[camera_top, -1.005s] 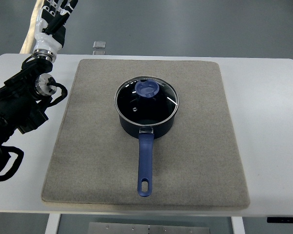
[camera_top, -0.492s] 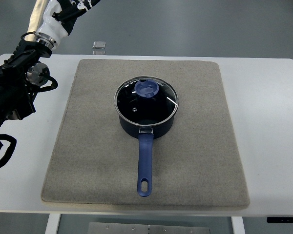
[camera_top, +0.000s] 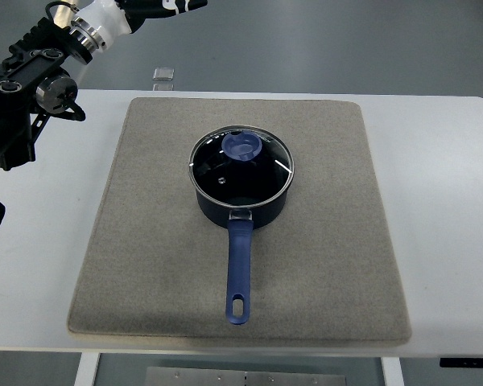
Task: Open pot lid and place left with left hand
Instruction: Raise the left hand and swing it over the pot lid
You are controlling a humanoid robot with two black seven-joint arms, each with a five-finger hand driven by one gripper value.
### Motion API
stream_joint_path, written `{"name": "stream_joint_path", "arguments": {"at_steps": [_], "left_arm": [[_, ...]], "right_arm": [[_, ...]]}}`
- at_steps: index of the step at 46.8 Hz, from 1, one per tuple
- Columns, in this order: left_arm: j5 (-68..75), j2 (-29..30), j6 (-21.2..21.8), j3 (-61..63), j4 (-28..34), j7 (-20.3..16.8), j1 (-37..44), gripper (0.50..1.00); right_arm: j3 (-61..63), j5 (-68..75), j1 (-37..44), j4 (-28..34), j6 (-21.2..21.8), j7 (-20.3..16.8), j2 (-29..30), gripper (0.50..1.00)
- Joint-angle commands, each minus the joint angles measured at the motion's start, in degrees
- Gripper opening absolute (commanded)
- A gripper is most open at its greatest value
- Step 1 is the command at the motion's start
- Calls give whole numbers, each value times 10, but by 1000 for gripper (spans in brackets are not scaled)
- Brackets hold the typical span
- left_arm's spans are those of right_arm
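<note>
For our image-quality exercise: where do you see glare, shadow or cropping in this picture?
Top view: even, soft lighting; thin bright streaks of glare on the glass lid; a faint shadow beside the pot handle on the mat; the left hand is cropped by the top edge; nothing looks blurred.

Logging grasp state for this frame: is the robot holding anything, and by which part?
Nothing is visibly held. The lid sits on the pot, untouched; the left hand is mostly cropped at the top edge.

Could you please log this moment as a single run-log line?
phase: approach | left hand: top edge, above table, holds nothing | lid: on pot | pot: mid-mat, handle toward robot | right arm: out of view
</note>
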Motion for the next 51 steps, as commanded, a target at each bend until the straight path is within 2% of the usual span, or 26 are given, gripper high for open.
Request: {"name": "stream_joint_path", "arguments": {"at_steps": [1,18,32,43,51], "left_arm": [[44,0,0,0,-9,0,-2,990],[181,16,-10,13,-78,0,-23,990],[213,42,-63,173,-94,0,-130,990],[234,41,-63,271,-115,0,-188,986],[340,35,-63,274,-138,0,-185,981]], "right_arm": [[0,-1,0,0,0,0,0,915],[0,0,0,0,0,0,0,915],[0,0,0,0,0,0,0,915],[0,0,0,0,0,0,0,915],[0,0,0,0,0,0,0,915]]}}
